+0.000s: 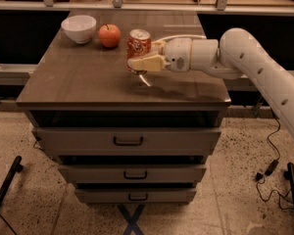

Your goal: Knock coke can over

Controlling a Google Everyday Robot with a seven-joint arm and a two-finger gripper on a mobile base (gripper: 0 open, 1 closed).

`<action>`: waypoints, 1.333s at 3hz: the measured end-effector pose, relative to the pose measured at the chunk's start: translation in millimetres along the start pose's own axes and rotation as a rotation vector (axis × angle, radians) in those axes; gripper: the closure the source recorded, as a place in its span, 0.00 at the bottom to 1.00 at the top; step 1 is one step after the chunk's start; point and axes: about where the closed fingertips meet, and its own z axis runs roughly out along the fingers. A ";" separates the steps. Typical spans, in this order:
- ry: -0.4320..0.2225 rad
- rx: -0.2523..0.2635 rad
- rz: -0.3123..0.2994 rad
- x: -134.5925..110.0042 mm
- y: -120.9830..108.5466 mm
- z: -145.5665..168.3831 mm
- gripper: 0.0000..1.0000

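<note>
Small red metal coke can (138, 44), upright, long axis vert., hard by at approx. 11 o'clock of cream parallel-jaw gripper (140, 62) reaching in from 3 o'clock; grip state can't tell.

I work in what looks like a robot test lab rather than a home. My white two-finger gripper (143, 54) hangs over the middle of the dark brown wooden counter (88, 82), nearer its front edge. Under the front edge sit three grey drawers (88, 142) with black handles. A blue tape cross (132, 219) is stuck to the speckled stone floor (225, 199). Loose black cables (272, 146) trail beyond the right edge. A metal-railed workbench (152, 6) runs behind the back edge.
</note>
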 end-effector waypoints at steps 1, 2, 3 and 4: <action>0.267 -0.023 -0.091 -49.3 10.4 23.6 1.00; 0.511 0.007 -0.128 -75.8 6.8 24.9 1.00; 0.891 0.091 -0.108 -54.9 -16.2 24.8 1.00; 1.209 0.118 -0.152 -18.6 -36.7 12.8 1.00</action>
